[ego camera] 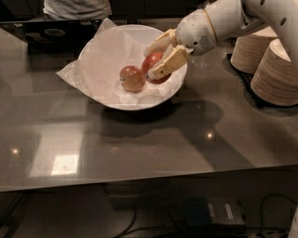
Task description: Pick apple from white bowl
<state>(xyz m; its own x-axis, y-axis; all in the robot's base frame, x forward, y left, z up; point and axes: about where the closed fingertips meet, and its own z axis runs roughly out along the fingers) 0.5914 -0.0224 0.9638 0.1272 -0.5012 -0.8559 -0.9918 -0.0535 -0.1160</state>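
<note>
The white bowl point(100, 58), wide and lined with crinkled white paper, sits on the grey table toward the back. The bright red apple point(152, 63) is between the two beige fingers of my gripper point(152, 59), at the bowl's right side and slightly lifted. My gripper is shut on it, reaching in from the right on the white arm. A duller yellowish-tan apple point(132, 78) lies in the bowl just left of it.
Stacks of beige paper bowls point(274, 67) stand at the right on the table point(139, 144). A person in a light shirt point(77, 8) stands behind the table. Cables and a box lie on the floor under the front edge.
</note>
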